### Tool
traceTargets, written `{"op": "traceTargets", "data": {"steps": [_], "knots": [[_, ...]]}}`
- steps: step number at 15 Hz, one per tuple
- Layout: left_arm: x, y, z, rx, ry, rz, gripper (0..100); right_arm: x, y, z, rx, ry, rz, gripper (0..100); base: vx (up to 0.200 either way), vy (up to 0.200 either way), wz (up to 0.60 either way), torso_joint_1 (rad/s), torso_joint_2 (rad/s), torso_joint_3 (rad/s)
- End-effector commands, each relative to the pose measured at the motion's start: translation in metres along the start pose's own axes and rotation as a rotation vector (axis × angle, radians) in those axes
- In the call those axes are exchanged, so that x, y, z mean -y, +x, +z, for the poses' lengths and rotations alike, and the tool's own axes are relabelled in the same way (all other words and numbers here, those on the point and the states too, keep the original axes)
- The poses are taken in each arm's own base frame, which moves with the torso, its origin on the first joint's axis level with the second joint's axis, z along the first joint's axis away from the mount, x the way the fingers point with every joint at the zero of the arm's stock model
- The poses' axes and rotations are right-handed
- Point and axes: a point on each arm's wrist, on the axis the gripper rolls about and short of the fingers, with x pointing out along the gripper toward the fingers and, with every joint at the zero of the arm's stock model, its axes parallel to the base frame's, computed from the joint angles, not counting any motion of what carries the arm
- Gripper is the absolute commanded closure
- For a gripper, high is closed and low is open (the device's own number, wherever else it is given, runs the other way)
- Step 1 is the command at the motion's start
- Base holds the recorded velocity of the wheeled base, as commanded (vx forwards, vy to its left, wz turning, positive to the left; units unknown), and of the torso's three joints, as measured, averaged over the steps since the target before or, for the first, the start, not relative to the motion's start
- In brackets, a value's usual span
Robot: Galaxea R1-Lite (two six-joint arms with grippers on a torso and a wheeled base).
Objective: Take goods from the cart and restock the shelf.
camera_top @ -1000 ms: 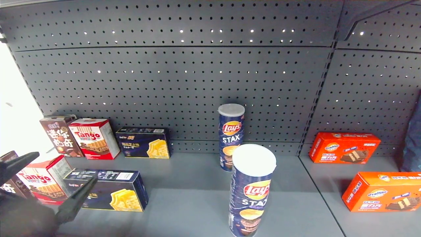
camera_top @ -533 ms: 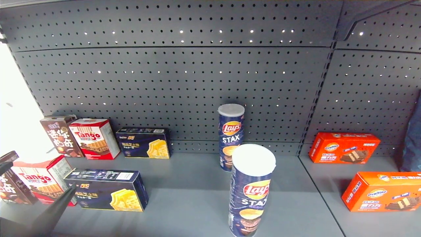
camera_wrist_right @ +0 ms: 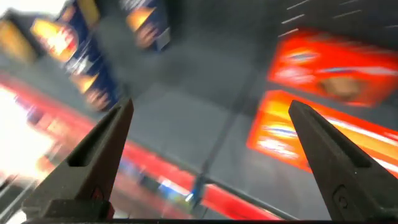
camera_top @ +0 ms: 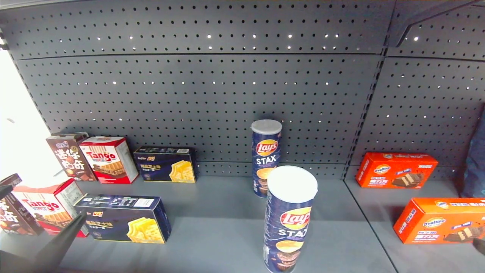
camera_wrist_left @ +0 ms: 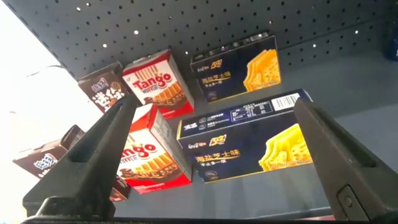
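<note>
Both jaws of the left gripper (camera_wrist_left: pixel 214 106) stand wide apart with nothing between them, poised at the left front of the grey shelf (camera_top: pixel 219 204). Just beyond it sits the front navy cracker box (camera_wrist_left: pixel 249 143), resting on a long narrow side, its long axis running left to right and its picture face turned outward. Beside that box to the left stands the front red wafer box (camera_top: pixel 49 206), then a front brown box (camera_top: pixel 11 218). Behind them, against the pegboard panel (camera_top: pixel 189 94), a rear brown box (camera_top: pixel 70 155), a rear red wafer box (camera_top: pixel 108 159) and a rear navy cracker box (camera_top: pixel 166 163) line up the same way. At mid-shelf the front crisp can (camera_top: pixel 290 218) and the rear crisp can (camera_top: pixel 266 157) stand upright, lids up, one behind the other. On the right, the right gripper (camera_wrist_right: pixel 211 106) is likewise spread wide and empty, near the front orange box (camera_top: pixel 441 220) and the rear orange box (camera_top: pixel 396 170), both lying lengthwise along the shelf.
</note>
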Motion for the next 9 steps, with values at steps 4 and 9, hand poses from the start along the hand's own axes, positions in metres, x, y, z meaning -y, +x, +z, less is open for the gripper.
{"op": "traceTargets", "data": {"steps": [4, 9], "knots": [[0.002, 0.004, 0.001, -0.014, 0.007, -0.004, 0, -0.008, 0.101, 0.003, -0.221, -0.035, 0.128, 0, 0.000, 0.000, 0.00, 0.000, 0.00, 0.000], [0.003, 0.006, 0.000, -0.026, 0.012, 0.000, 0, -0.015, 0.145, -0.007, -0.360, -0.041, 0.167, 0, 0.000, 0.000, 0.00, 0.000, 0.00, 0.000]]}}
